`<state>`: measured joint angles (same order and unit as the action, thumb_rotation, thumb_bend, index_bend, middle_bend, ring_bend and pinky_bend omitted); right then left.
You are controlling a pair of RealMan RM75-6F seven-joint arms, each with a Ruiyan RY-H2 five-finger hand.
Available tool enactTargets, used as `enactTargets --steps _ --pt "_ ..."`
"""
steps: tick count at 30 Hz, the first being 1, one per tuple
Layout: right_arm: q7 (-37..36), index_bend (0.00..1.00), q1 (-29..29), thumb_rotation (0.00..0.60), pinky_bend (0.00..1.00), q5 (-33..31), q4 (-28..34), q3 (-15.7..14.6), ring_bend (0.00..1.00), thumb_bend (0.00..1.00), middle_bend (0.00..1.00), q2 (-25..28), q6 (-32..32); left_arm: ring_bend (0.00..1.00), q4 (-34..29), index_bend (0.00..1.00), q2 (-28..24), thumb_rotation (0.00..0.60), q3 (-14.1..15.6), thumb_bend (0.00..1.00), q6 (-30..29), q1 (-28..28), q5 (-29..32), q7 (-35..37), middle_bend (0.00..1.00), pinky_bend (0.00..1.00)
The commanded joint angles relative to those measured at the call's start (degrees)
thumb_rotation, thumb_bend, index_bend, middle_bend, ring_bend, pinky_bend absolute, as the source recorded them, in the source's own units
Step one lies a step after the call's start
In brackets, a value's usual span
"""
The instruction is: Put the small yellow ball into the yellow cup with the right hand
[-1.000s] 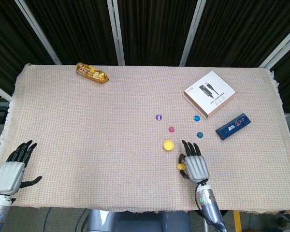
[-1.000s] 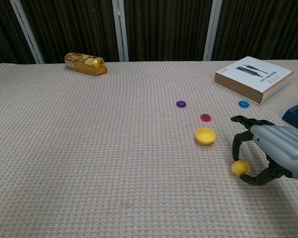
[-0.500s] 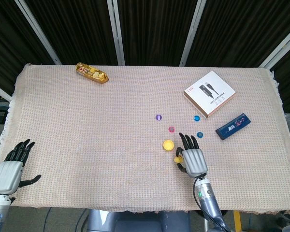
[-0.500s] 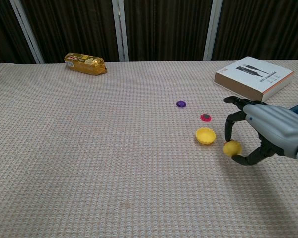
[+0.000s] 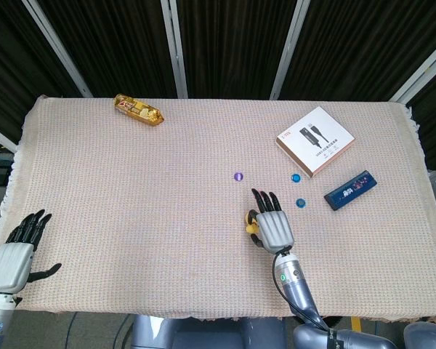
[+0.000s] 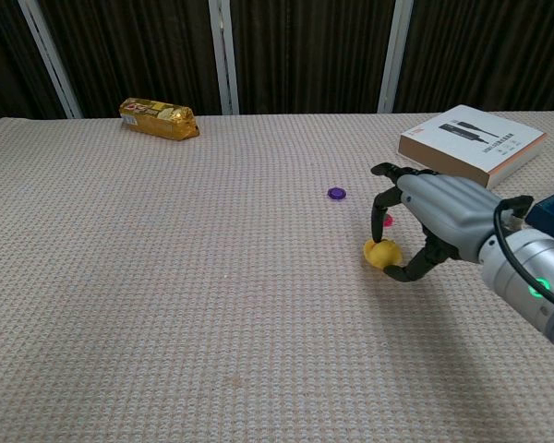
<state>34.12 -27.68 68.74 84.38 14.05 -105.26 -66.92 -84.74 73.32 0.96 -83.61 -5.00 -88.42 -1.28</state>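
Right now the right hand (image 6: pixel 434 217) hangs low over the yellow cup (image 6: pixel 379 255), near the middle of the woven tablecloth (image 5: pixel 131 189). Its thumb and a finger pinch the yellow ball (image 6: pixel 385 251), while the other fingers spread forward. From the chest view the ball sits right at the cup's mouth; ball and cup share one colour, so whether the ball touches the cup cannot be told. From the head view the hand (image 5: pixel 272 225) covers most of the cup, and only a yellow sliver (image 5: pixel 252 227) shows at its left edge.

Around the cup lie small discs: a purple one (image 5: pixel 238 177) beyond it and slightly left, a pink one (image 6: pixel 388 221) just behind, half hidden by the fingers, and two blue ones (image 5: pixel 296 177) (image 5: pixel 301 203) to its right. A white box (image 5: pixel 315 141) lies further off behind and to the right, with a dark blue bar (image 5: pixel 348 190) beside it. A gold snack packet (image 5: pixel 139 110) lies far to the left, at the table's back edge.

The left hand (image 5: pixel 16 251) hovers at the near left corner, fingers apart, holding nothing.
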Motion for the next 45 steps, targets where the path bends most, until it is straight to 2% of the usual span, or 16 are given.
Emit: enactTargets --steps 1,10,27,45 --pt "0.19 0.53 -1.30 0.600 0.00 -0.73 -1.36 0.65 0.00 0.22 0.00 -1.16 1.01 0.00 0.11 0.00 0.02 0.600 0.06 0.00 0.23 -0.07 0.03 0.25 0.00 0.17" --pt "-0.31 0.53 -4.04 0.600 0.00 -2.07 -5.27 1.64 0.00 0.22 0.00 -3.16 2.75 0.00 0.04 0.00 -0.03 0.600 0.49 0.00 0.91 -0.44 -0.59 0.46 0.00 0.17" --pt "-2.82 0.53 -6.78 0.600 0.00 -3.75 -9.74 2.46 0.00 0.22 0.00 -2.97 4.84 0.00 -0.61 0.00 -0.28 0.600 0.59 0.00 1.96 -0.95 -0.40 0.92 0.00 0.17" --pt "-4.72 0.53 -6.72 0.600 0.00 -4.59 -9.95 1.64 0.00 0.22 0.00 -0.91 4.10 0.00 -0.99 0.00 -0.42 0.600 0.64 0.00 2.08 -1.07 -0.37 0.64 0.00 0.17"
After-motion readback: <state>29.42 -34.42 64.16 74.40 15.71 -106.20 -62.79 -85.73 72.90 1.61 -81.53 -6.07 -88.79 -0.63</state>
